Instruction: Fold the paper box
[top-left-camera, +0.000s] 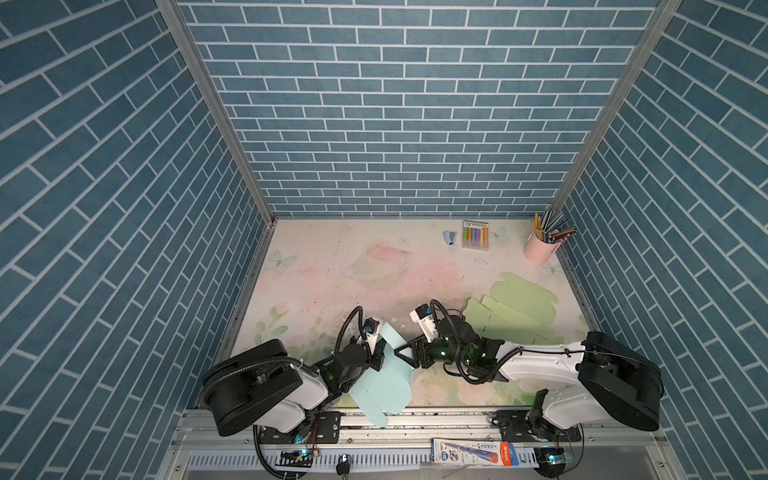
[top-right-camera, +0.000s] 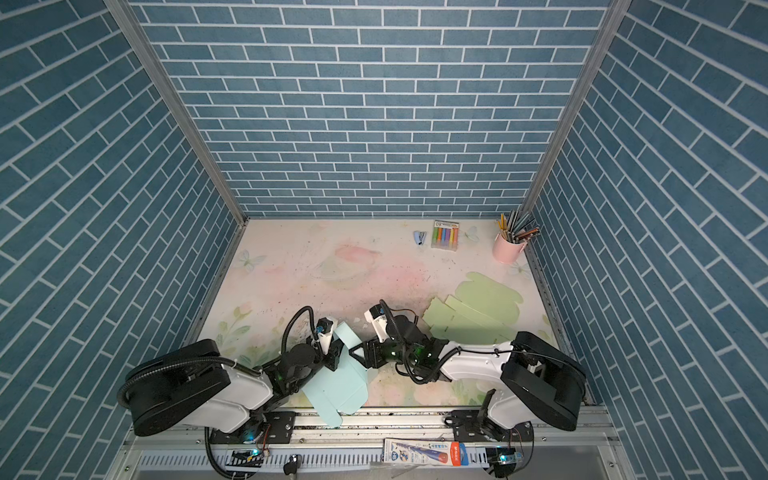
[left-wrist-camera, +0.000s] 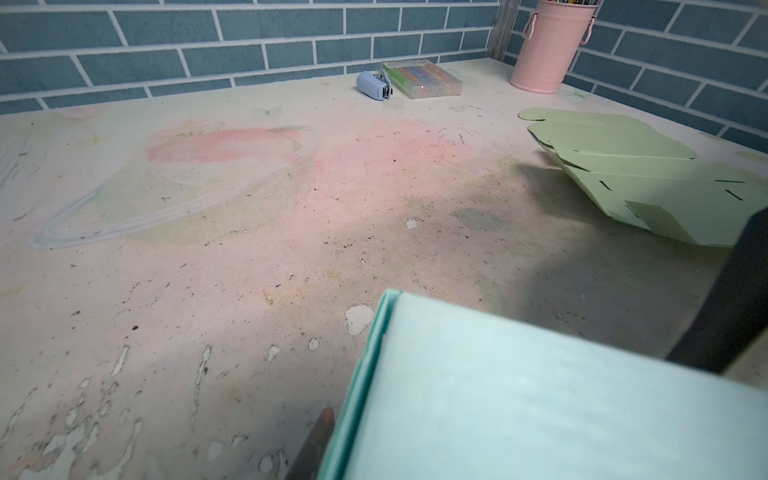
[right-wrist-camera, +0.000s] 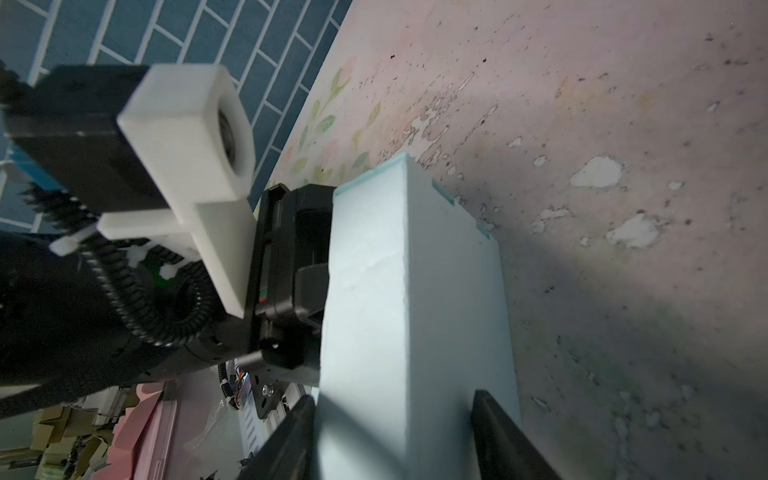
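Where brick walls (top-left-camera: 395, 124) enclose a scuffed tabletop (top-left-camera: 332, 282), fingers (right-wrist-camera: 498, 440) straddle the box (top-left-camera: 382, 382) — grip unclear.

The tabletop (top-left-camera: 332, 282) is a pale pastel sheet printed with pink washes, butterflies, flowers and a ringed planet. It is worn, speckled with dark spots, and chipped in patches that show white. Along its far edge lie a small blue stapler (top-left-camera: 449, 237) and, just beside it, a clear pack of coloured markers (top-left-camera: 475, 235). A pink cup (top-left-camera: 539, 247) full of pencils stands upright in the far right corner. A flat green box blank (top-left-camera: 519, 303) lies on the right side. A light-blue paper box (top-left-camera: 382, 374) sits at the near edge and overhangs it; whether it rests on the surface cannot be told.
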